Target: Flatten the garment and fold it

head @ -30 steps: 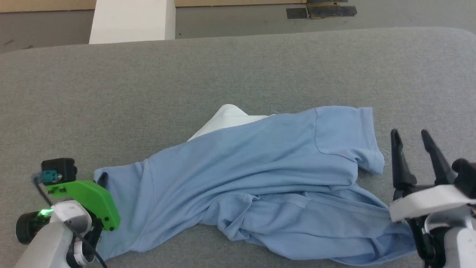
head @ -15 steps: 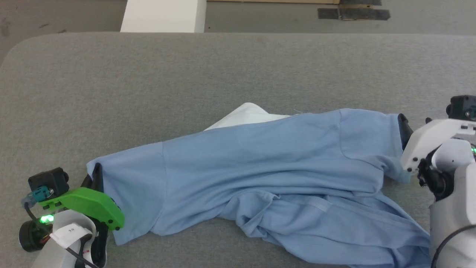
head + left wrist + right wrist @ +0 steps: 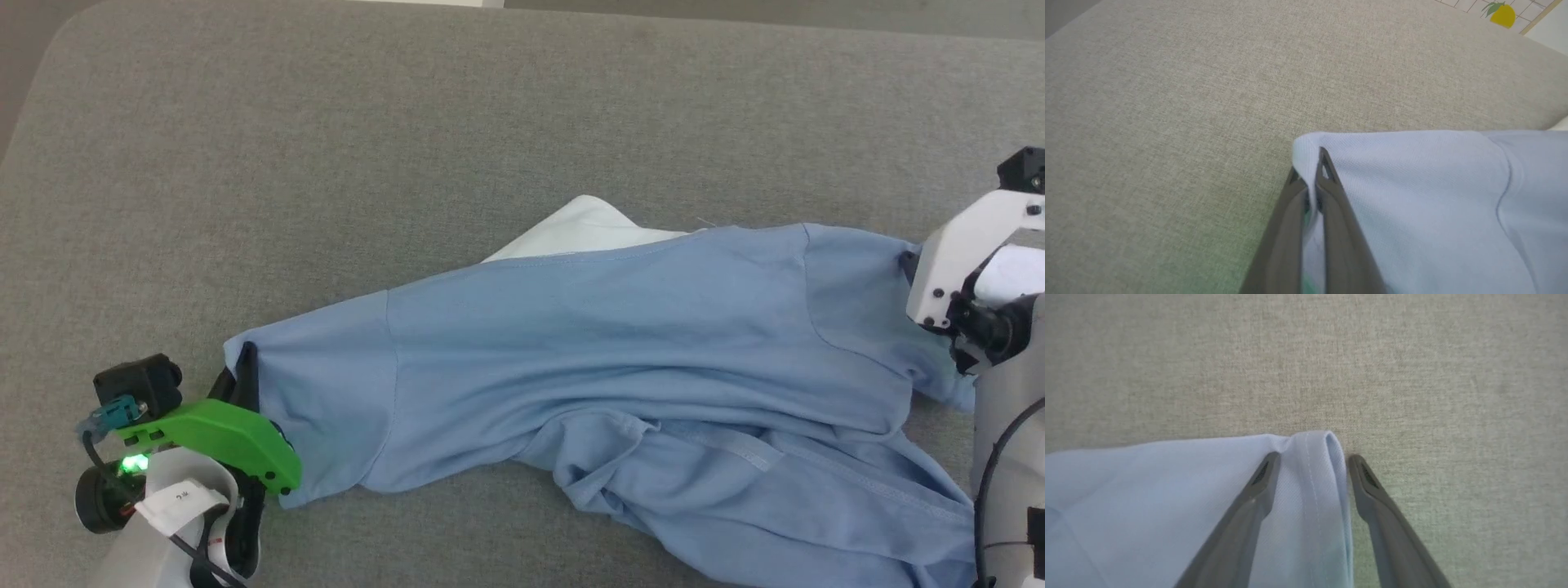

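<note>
The light blue T-shirt lies stretched sideways on the grey table, with white fabric peeking out at its far edge. Its lower part is bunched in folds toward the near right. My left gripper is shut on the left sleeve's edge; the left wrist view shows the pinched cloth between its fingers. My right gripper is at the right sleeve. In the right wrist view it stands open, the sleeve hem between its two spread fingers.
The table's rounded far-left corner borders darker floor. A yellow object lies on the tiled floor beyond the table in the left wrist view. Bare grey cloth surface stretches behind and to the left of the shirt.
The head camera has tilted down and shifted. My right gripper came from beside the shirt onto the right sleeve's hem. The shirt now lies longer and straighter between the two grippers.
</note>
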You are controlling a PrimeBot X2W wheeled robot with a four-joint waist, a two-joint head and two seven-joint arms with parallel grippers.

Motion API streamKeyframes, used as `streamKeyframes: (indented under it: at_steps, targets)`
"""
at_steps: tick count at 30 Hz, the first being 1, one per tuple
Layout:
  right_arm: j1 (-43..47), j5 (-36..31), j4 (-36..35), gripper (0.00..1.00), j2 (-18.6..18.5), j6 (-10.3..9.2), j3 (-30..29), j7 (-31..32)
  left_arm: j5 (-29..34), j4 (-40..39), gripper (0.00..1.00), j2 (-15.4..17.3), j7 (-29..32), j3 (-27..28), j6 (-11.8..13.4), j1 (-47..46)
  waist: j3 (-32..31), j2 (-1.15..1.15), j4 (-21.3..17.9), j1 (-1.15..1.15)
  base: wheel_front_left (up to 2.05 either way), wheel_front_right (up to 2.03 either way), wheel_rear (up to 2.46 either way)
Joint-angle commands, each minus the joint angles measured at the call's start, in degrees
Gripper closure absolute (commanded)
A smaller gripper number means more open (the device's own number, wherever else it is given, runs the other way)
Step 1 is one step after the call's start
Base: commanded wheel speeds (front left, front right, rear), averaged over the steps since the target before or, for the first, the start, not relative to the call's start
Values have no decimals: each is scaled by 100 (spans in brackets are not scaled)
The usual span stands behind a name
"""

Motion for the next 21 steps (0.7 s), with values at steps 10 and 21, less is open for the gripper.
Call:
streamKeyframes:
  at_steps: [10, 21]
  targets:
    - [291, 611, -536, 100, -146, -6, 541, 48, -244, -104, 100, 56, -24, 15, -440, -238, -366, 0, -166, 0, 0, 0, 0]
    - [-690, 901, -1733, 100, -1029, -6, 1131, -320, -745, -993, 100, 416, 771, 370, -795, -2049, -267, 0, -503, 0, 0, 0, 0]
